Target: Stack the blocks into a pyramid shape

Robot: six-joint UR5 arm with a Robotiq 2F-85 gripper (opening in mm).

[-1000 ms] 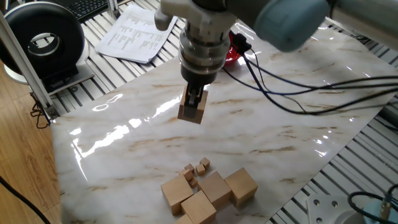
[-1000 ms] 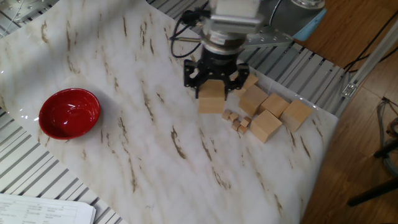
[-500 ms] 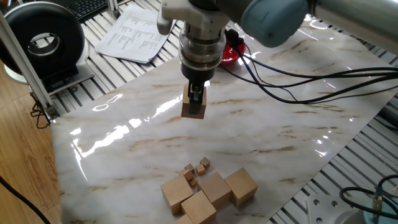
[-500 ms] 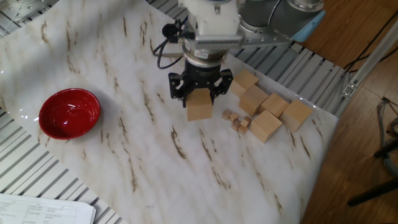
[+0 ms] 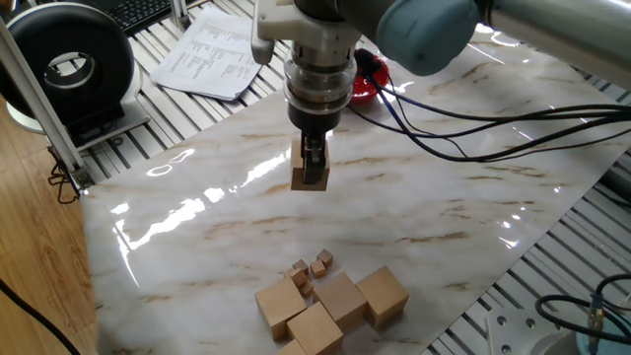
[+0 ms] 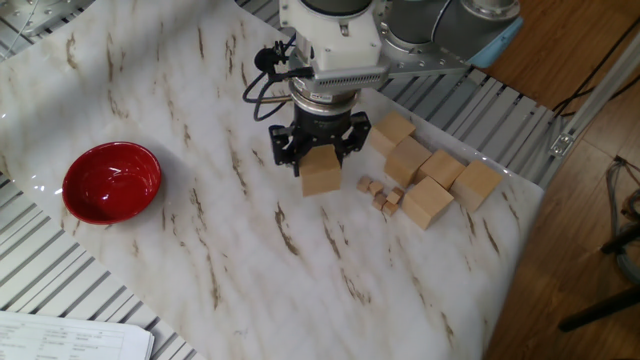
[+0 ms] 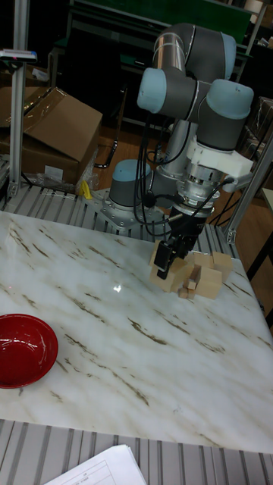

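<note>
The black two-finger gripper (image 6: 320, 160) is closed around one large light-tan wooden cube (image 6: 321, 174), pinching it between its fingers. Compared with a moment ago, arm and cube have shifted farther from the cluster of four other large tan wooden blocks (image 6: 432, 178) and sit lower, still well above the white marble-patterned tabletop (image 6: 200, 250). The cluster lies flat near the table edge with the tiny wooden cubes (image 6: 380, 195) beside it, unmoved. The shiny red bowl (image 6: 111, 181) stays well apart.

Front block (image 5: 314, 335) cut by frame bottom; red bowl (image 5: 370, 77) mostly arm-hidden.
</note>
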